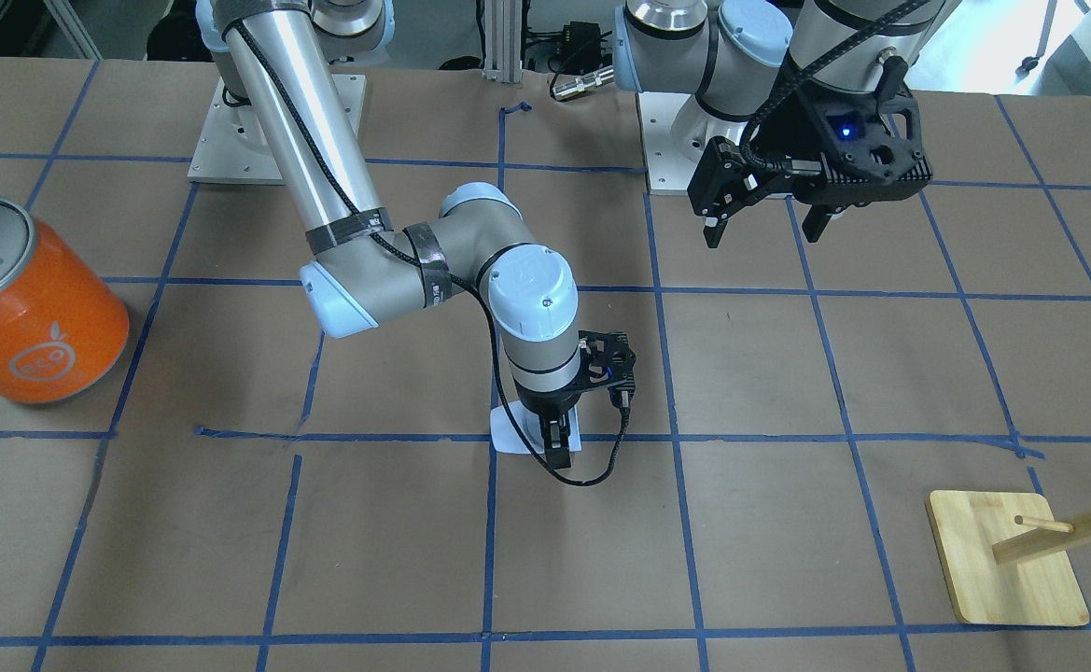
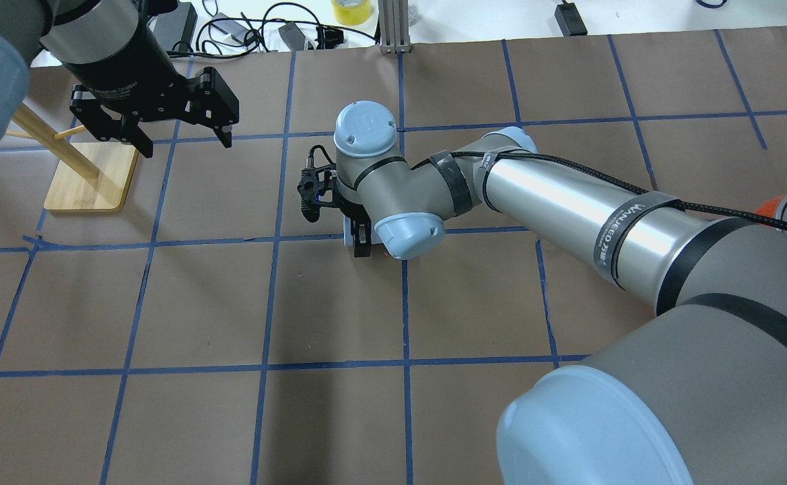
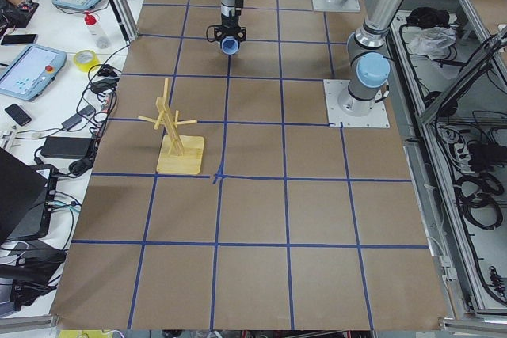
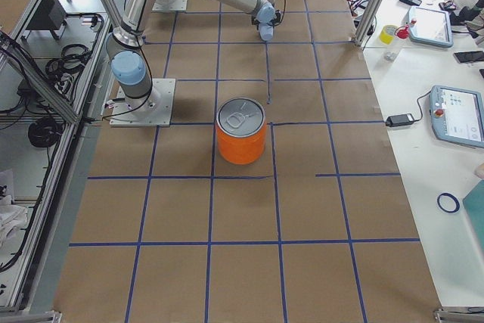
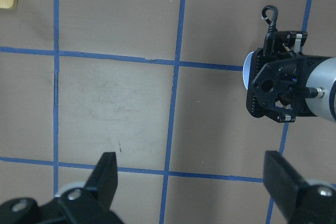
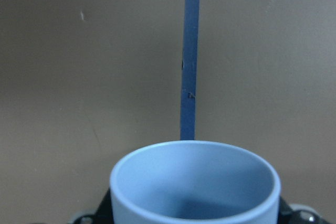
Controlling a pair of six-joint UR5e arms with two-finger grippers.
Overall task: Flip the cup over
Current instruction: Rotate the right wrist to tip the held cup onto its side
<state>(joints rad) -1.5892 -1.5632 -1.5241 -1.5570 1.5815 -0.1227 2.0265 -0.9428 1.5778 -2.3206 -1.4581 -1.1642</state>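
The right pincer [image 1: 556, 448] is down low near the middle of the bench [image 1: 788, 560], and from its wrist camera its dark fingers sit tight against either side of the cup [image 6: 194, 182], so I'd say it has hold of it. The cup sits right at a blue tape line [image 6: 189, 51]. Its mouth is turned toward that camera. From the outer views I can't tell whether it touches the bench.

What worries me is the grip. The wall looks smooth and tapered, so if the squeeze is light the cup could swivel between the fingers or squirt out as the wrist turns. It also hangs very low; rolling the wrist without lifting first could jam the rim against the bench and knock it loose. Let go while tilted, it would likely roll off along the paper.

The left pincer [image 1: 760, 219] hangs well apart, jaws spread wide with nothing between them, so I see no clash there.

As for containers, the cup is empty, just bare pale blue inside, so nothing can spill. The orange can [image 1: 32, 308] stands far off toward the right arm's end of the bench, its silver pull-tab top sealed, contents hidden. A wooden peg rack [image 1: 1007, 560] stands at the opposite end.
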